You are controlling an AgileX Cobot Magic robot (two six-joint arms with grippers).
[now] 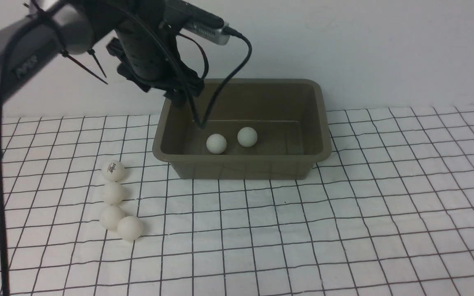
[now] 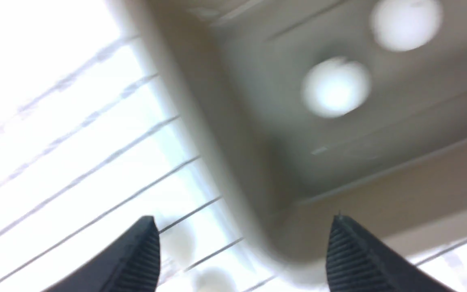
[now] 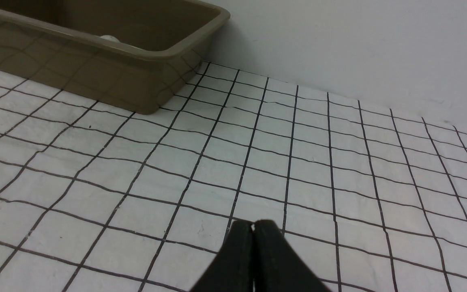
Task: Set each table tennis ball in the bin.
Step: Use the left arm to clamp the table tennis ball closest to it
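The olive-brown bin (image 1: 319, 123) stands at the middle back of the table with two white table tennis balls (image 1: 216, 144) (image 1: 247, 136) on its floor. Several more balls lie in a short row on the grid cloth to its left, one with a dark logo (image 1: 113, 170), then others (image 1: 113, 193) (image 1: 130, 228). My left gripper (image 2: 243, 221) hangs open and empty above the bin's left wall (image 2: 201, 121); that view is blurred and shows both balls in the bin (image 2: 335, 87). My right gripper (image 3: 253, 223) is shut, low over bare cloth to the right of the bin (image 3: 136, 52).
The white wall rises just behind the bin. The left arm's wrist (image 1: 150, 53) and its cable (image 1: 237, 70) hang over the bin's back left corner. Grid cloth (image 1: 385, 205) covers the table right of and in front of the bin.
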